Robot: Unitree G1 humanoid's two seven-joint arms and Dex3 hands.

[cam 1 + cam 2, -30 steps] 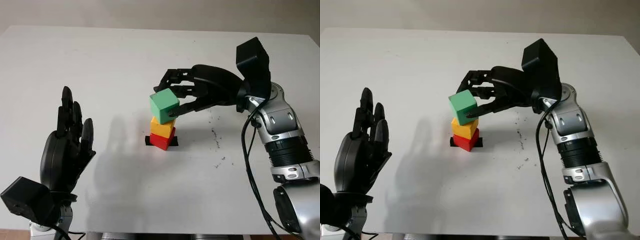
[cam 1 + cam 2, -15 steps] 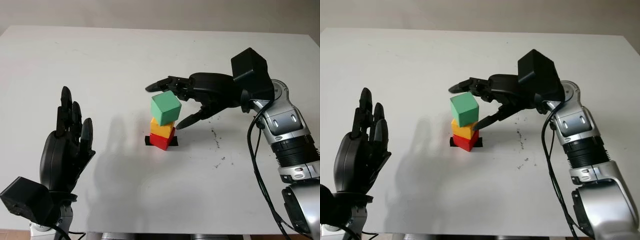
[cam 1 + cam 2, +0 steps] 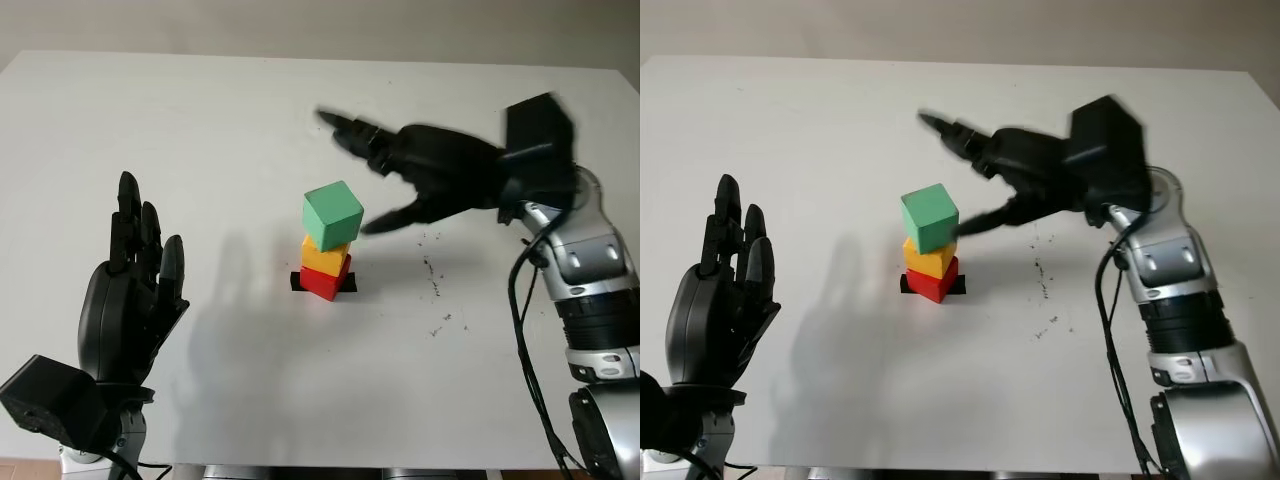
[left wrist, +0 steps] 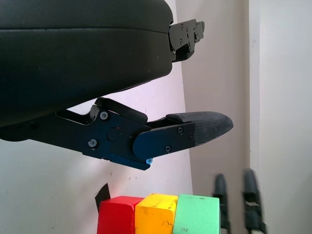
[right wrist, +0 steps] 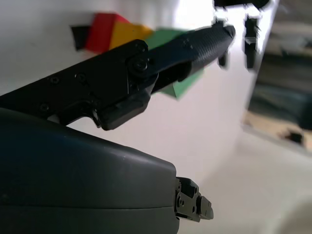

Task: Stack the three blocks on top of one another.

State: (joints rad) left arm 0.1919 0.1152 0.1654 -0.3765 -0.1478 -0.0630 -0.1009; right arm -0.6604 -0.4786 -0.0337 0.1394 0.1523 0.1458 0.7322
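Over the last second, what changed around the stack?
The right hand let go of the green block and drew back to the robot's right, away from the stack; it is now open above the table. The green block sits on the yellow block, which is on the red block. The stack kept its place. The left hand stayed raised and open at the near left.

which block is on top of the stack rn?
The green block. It sits skewed on the yellow block, which rests on the red block at the bottom. The open right hand is beside it, touching nothing.
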